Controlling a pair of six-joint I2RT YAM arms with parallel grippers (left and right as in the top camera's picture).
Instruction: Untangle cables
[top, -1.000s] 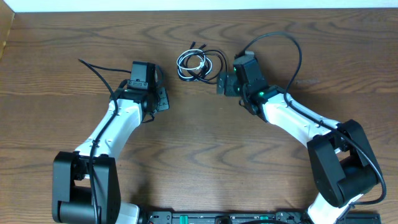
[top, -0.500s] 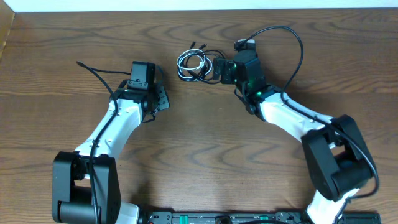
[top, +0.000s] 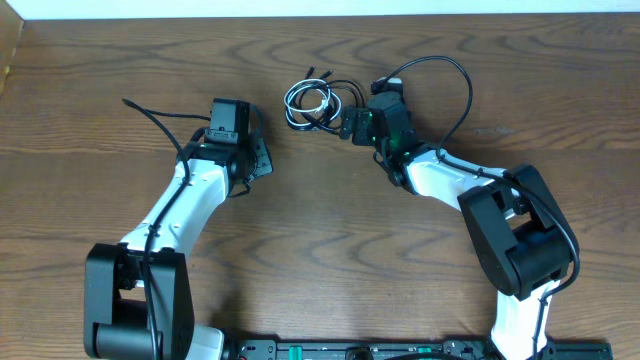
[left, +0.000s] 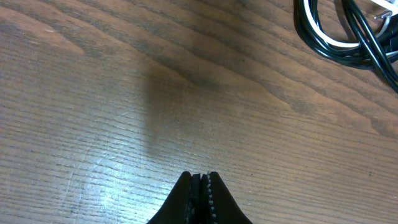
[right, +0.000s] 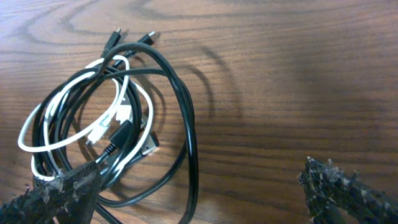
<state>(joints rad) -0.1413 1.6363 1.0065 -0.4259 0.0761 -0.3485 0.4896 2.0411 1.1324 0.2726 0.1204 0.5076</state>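
Several thin black cables (right: 194, 149) and one white cable (right: 21, 138) lie coiled together

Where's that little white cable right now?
From overhead, the white cable lies coiled among the black cables at the far middle of the table, just ahead of the open right gripper.

Overhead looks down; both close wrist views share cables (right: 115, 134).
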